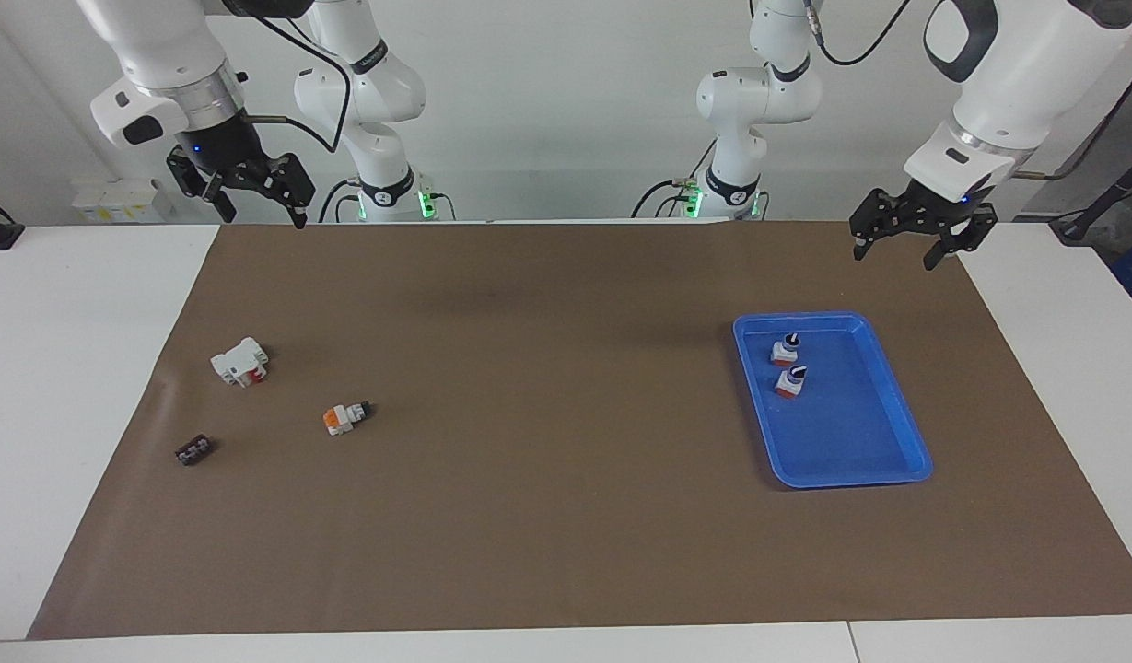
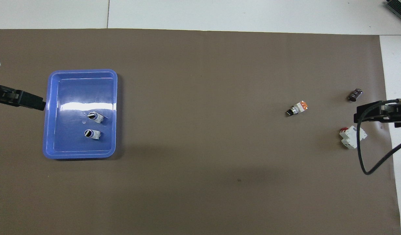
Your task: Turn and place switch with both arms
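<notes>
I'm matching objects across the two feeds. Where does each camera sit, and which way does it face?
Facing view: high across the table, looking at the robots; both arms show in part, right gripper and left gripper raised.
Overhead view: above the robots' end, looking steeply down; only gripper tips show at the side edges.
Shared, half a turn apart: tray holding two switches, the lying switch, white block, dark piece.
</notes>
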`<state>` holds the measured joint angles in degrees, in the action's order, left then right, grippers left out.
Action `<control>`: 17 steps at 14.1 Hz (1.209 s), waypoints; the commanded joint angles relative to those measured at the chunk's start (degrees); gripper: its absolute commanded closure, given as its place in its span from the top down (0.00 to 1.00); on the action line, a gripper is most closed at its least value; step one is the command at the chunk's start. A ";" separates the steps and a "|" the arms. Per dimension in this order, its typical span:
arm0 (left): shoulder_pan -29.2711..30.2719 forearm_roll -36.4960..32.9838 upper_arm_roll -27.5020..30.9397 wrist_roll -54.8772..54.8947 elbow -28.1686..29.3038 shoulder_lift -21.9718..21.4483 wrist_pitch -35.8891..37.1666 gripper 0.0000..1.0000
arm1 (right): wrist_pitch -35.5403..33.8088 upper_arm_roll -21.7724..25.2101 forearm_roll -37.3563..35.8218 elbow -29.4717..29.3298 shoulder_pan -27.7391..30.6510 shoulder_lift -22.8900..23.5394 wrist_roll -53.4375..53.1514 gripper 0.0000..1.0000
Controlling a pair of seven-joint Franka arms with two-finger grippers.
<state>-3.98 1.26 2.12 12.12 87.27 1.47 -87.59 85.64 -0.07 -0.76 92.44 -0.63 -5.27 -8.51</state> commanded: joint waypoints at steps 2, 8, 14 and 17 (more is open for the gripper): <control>1.25 -0.02 -0.01 -0.96 -3.60 0.73 3.92 1.00 | -0.12 0.07 0.68 1.16 0.01 -1.23 0.51 1.00; 3.28 0.15 -1.15 -4.65 0.78 -4.54 8.05 1.00 | -0.12 0.07 0.68 1.16 0.01 -1.23 0.51 1.00; 3.98 0.06 -2.03 -4.74 0.88 -4.55 6.82 1.00 | -0.12 0.07 0.68 1.16 0.01 -1.23 0.51 1.00; 3.72 0.06 -1.94 -4.74 0.88 -4.55 6.91 1.00 | -0.12 0.07 0.68 1.16 0.01 -1.23 0.51 1.00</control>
<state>-1.00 1.31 0.94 8.08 86.55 -1.69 -80.07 85.64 -0.07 -0.76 92.44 -0.63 -5.36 -8.51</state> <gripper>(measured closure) 0.000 0.000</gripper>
